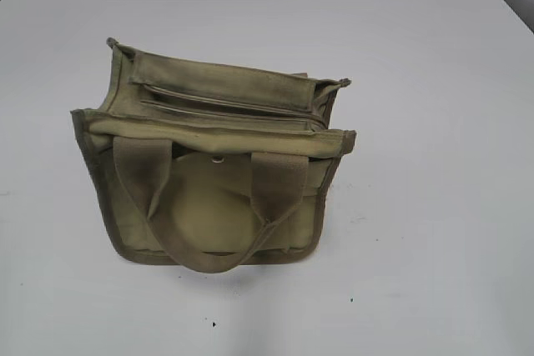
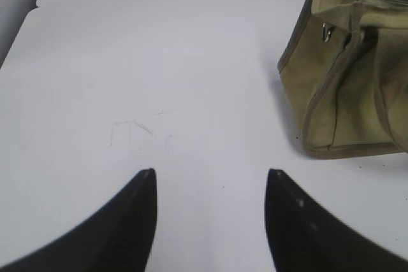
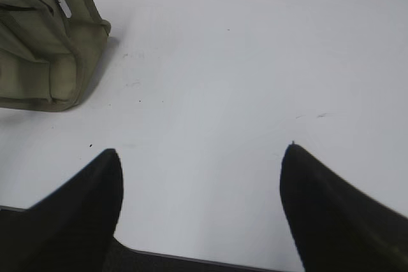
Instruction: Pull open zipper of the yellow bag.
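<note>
The left hand (image 2: 210, 186) hangs over bare desk (image 2: 159, 62) with its two dark fingers (image 2: 137, 221) spread apart and nothing between them; it is released and touches nothing. The yellow bag (image 2: 344, 93) lies ahead and off to that hand's right, clear of the fingertips. The right hand (image 3: 201, 157) is released too, its fingers (image 3: 319, 208) standing wider apart over the white surface close to the desk's near edge, with the bag away to its front left, well apart from it.

In the exterior view neither hand shows. The yellow bag (image 1: 217, 181) stands by itself around the middle of the desk (image 1: 434, 81), its front pocket flap (image 1: 213, 206) and a webbing loop handle (image 1: 204, 248) facing the near edge. The zipper (image 1: 229, 106) runs straight along the bag's top, side to side, and looks closed. In the right wrist view a small silver pull tab (image 3: 62, 3) hangs at the zipper's end nearest that hand.
</note>
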Tool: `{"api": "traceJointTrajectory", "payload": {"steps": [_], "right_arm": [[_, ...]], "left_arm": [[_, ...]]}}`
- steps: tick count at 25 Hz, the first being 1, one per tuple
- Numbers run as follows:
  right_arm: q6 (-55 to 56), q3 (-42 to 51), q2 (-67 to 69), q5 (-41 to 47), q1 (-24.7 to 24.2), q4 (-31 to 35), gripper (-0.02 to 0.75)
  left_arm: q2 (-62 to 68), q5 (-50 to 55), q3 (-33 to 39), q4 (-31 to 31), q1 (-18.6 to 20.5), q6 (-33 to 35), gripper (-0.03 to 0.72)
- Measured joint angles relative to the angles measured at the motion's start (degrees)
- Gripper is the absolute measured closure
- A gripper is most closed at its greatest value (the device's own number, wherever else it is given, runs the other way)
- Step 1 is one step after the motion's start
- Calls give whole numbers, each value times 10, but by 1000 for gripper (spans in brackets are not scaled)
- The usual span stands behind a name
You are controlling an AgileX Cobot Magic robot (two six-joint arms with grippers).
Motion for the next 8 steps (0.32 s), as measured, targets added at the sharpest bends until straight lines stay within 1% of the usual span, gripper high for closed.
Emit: {"api": "traceJointTrajectory", "payload": {"steps": [8], "right_arm": [[0,0,0,0,0,0,144]], "left_arm": [[0,0,0,0,0,0,270]]}}
